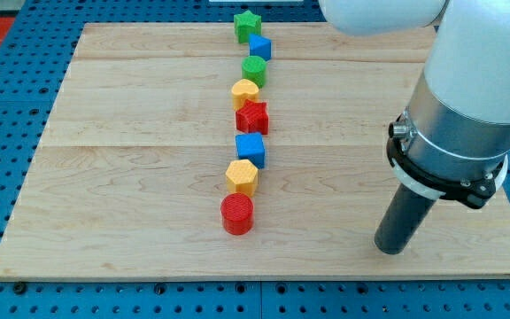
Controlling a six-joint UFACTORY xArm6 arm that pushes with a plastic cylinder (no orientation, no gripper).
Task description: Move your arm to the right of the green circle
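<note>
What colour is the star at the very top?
Green: the star tops the line of blocks in the camera view.

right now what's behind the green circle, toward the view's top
A blue triangle touches the green circle just behind it, then a green star. Nothing lies on top of it. My tip is far off at the view's lower right.

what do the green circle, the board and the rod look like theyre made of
Green circle: looks like matte plastic, possibly 3D printed; uniform colour, faint ridged surface, no shine.
Board: light wood with a smooth finish; visible grain and lengthwise plank seams.
Rod ending in my tip, far to the view's right of the block line: dark and matte, perhaps rubber or plastic; the look leaves it open.
</note>
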